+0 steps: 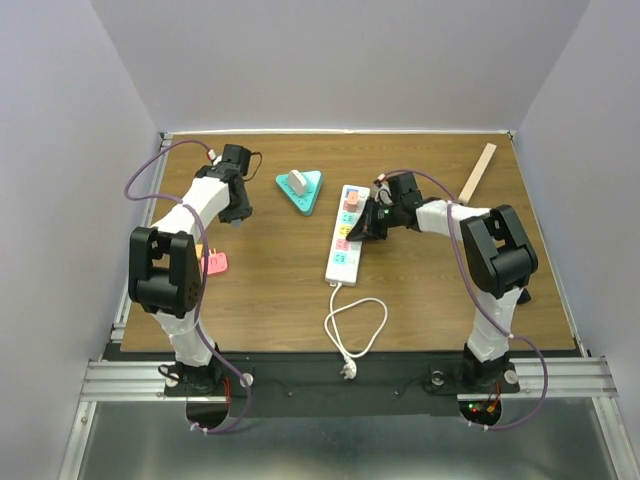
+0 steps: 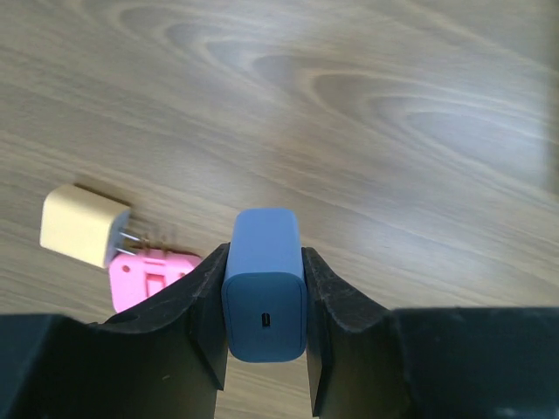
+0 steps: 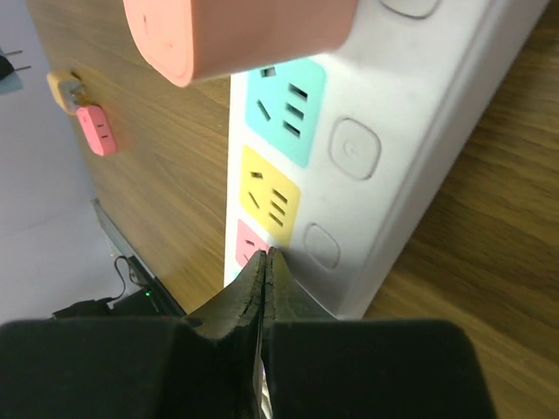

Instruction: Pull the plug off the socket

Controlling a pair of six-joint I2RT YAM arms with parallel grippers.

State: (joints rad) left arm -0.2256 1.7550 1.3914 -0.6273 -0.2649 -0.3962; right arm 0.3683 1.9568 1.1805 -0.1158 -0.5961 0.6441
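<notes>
A white power strip (image 1: pixel 343 250) lies in the middle of the wooden table, with coloured sockets along it. A salmon-pink plug (image 3: pixel 236 30) sits in one of its sockets, and shows in the top view (image 1: pixel 352 199). My right gripper (image 1: pixel 358 232) is shut and empty. Its tips (image 3: pixel 266 253) rest on the strip (image 3: pixel 393 113) at a pink socket, below the plug. My left gripper (image 1: pixel 238 215) is off to the left of the strip, above the table. It is shut on a blue plug (image 2: pixel 264 288), held between both fingers (image 2: pixel 196 297).
A loose pink plug (image 2: pixel 148 275) and a yellow plug (image 2: pixel 83 225) lie together near the table's left edge (image 1: pixel 213 264). A teal triangular holder (image 1: pixel 300 187) with a white plug stands behind. A wooden stick (image 1: pixel 477 172) lies at the back right. The strip's cable (image 1: pixel 350 330) loops toward the front edge.
</notes>
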